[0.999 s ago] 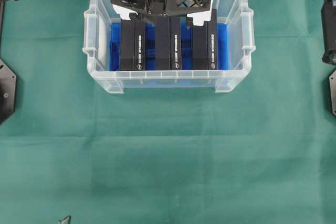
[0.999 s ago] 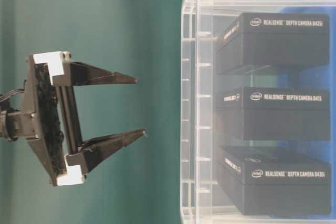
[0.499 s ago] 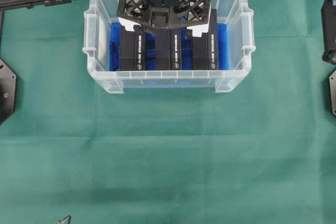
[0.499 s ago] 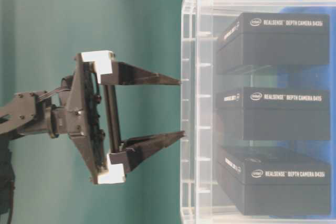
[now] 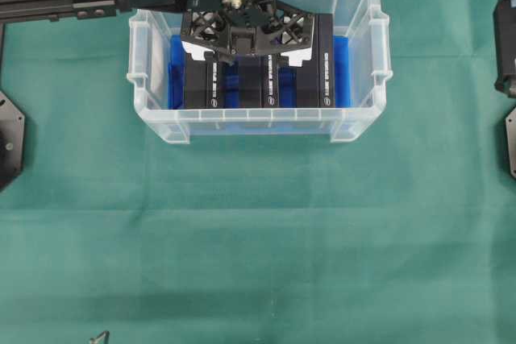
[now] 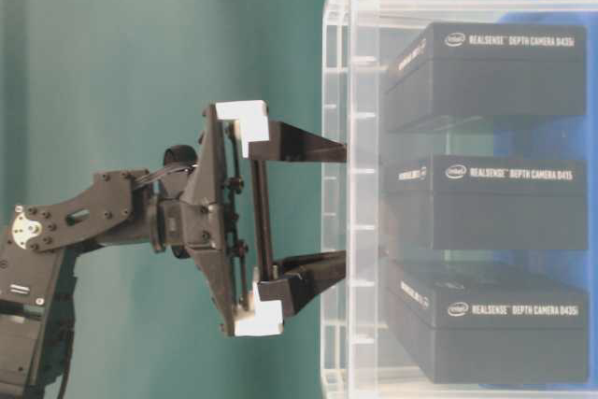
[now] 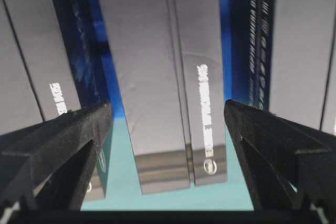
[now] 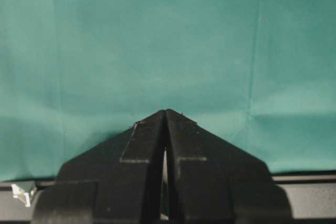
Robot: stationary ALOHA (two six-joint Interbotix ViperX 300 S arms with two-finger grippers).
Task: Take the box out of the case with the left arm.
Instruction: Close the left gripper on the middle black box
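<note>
Left hand [image 5: 246, 47], black lattice with white pads, hangs wide open astride the middle black cardboard box [image 7: 173, 77] inside the clear plastic case [image 5: 363, 118]; rigid, smooth and probably light, it wants gripping across its long flat sides.

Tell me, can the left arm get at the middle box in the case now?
Probably yes: the left gripper is open above the middle box, one finger over each gap beside it, and nothing covers the case.
</note>
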